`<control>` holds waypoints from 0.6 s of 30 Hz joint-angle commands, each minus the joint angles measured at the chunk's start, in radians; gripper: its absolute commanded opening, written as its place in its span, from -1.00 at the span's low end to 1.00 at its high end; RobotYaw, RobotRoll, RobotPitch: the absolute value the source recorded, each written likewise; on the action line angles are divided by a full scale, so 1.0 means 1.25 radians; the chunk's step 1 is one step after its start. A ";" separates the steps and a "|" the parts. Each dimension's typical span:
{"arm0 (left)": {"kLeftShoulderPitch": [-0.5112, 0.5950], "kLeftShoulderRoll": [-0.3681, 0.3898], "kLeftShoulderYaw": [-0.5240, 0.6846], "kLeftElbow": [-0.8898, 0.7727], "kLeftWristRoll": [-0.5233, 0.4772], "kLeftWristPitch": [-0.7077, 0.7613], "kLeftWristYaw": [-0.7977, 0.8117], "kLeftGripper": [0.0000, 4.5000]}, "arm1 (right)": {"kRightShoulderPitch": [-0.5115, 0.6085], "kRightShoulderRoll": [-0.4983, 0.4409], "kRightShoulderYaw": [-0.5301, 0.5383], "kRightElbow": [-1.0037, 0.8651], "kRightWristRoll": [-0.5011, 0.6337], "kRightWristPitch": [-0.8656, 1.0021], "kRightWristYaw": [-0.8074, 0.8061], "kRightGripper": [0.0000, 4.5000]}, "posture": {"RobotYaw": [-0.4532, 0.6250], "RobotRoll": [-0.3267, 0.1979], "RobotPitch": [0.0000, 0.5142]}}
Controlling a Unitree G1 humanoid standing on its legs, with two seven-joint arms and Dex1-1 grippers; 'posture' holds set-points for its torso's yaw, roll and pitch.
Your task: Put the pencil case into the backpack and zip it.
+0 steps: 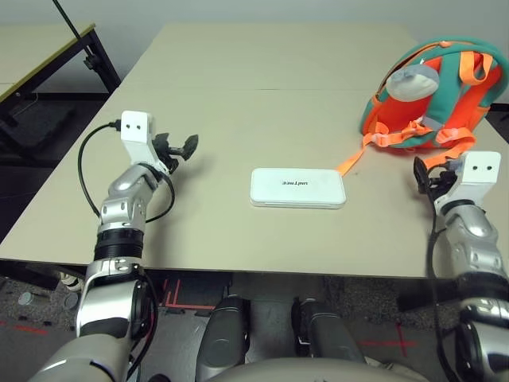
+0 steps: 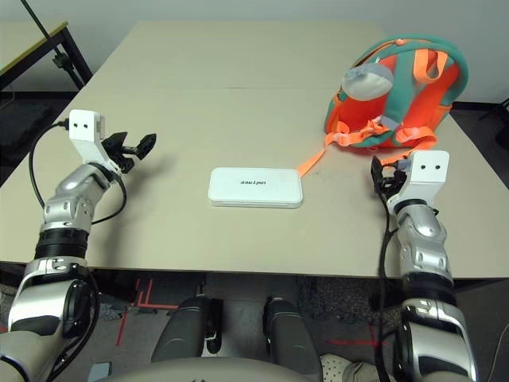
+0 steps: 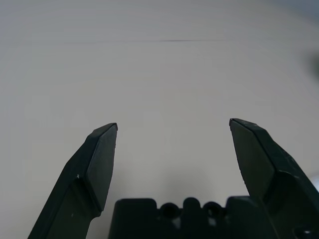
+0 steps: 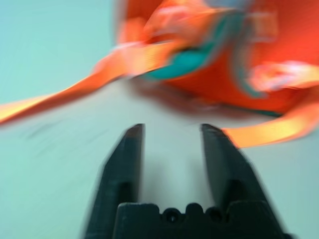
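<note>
Bench [image 1: 238, 119]: pale beige top w/ a faint seam running across it behind the items, surface otherwise plain. A second bench [image 1: 40, 56] w/ dark frame and yellowish edge stands off to the robot's left, a dark rod leaning above it. Light wall at the back; dark floor [image 2: 143, 298] under the bench front w/ red tape marks.

Pencil case [image 1: 298, 188]: flat white, lying flat near bench centre toward the front edge, long side across, small dark lettering up. Nothing touching it.

Backpack [image 2: 398, 87]: teal/orange, at the robot's far right on the bench, strap side up, grey-white plush toy [image 2: 367, 82] on its upper part. One orange strap [image 2: 312, 163] trails over the bench toward the case, its end just beside the case's far right corner; can't tell if they touch.

Left gripper [image 1: 176, 149]: over bare bench, well left of the case, fingers spread wide, holding nothing.

Right gripper [image 4: 171, 132]: near the backpack's front straps, fingers parted w/ a moderate gap, nothing between them, bench showing through.
</note>
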 commanded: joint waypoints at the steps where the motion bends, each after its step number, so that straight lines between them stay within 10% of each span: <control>1: -0.039 0.067 -0.045 -0.065 -0.125 0.225 -0.196 1.00 | 0.043 -0.060 0.051 -0.180 0.039 0.129 0.107 -0.65 | -0.12 0.25 -0.53; 3: -0.073 0.103 -0.062 -0.049 -0.175 0.347 -0.272 1.00 | 0.051 -0.085 0.076 -0.232 0.032 0.169 0.137 -0.99 | -0.11 0.25 -0.53; 18: -0.267 0.159 -0.369 0.248 -0.063 0.464 -0.636 1.00 | -0.131 -0.179 0.271 -0.161 -0.118 0.135 0.328 -0.99 | -0.09 0.25 -0.60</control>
